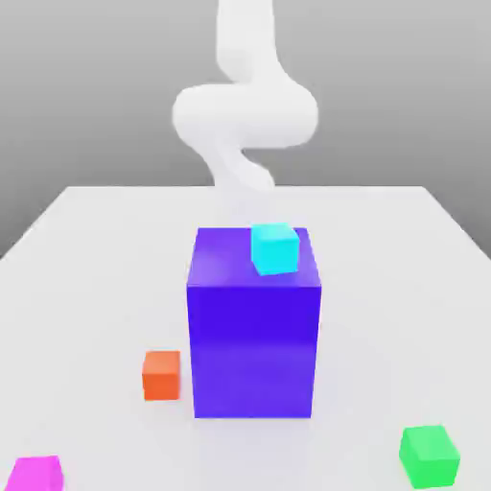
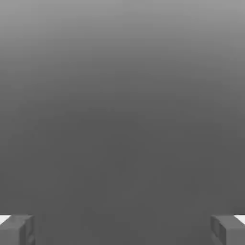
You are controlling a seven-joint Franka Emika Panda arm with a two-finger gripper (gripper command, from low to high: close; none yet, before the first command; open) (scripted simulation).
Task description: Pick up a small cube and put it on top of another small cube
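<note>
We see gripper (image 2: 122, 232) released, fingertips (image 2: 16, 230) wide apart, nothing between. Arm (image 1: 245, 120) rises at table's (image 1: 86, 249) far side, behind big blue-violet block (image 1: 254, 331). Magenta-pink cube (image 1: 35, 474) sits on table at near corner, exterior view's left, well apart from arm; we judge long reach toward camera needed. Count: one magenta-pink cube, one orange cube (image 1: 161, 375), one green cube (image 1: 429, 455), one cyan cube (image 1: 274, 248) atop block, one block.

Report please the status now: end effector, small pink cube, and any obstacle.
End effector open, empty. Pink cube on table, untouched. Big blue block with cyan cube on top stands between arm and pink cube.
</note>
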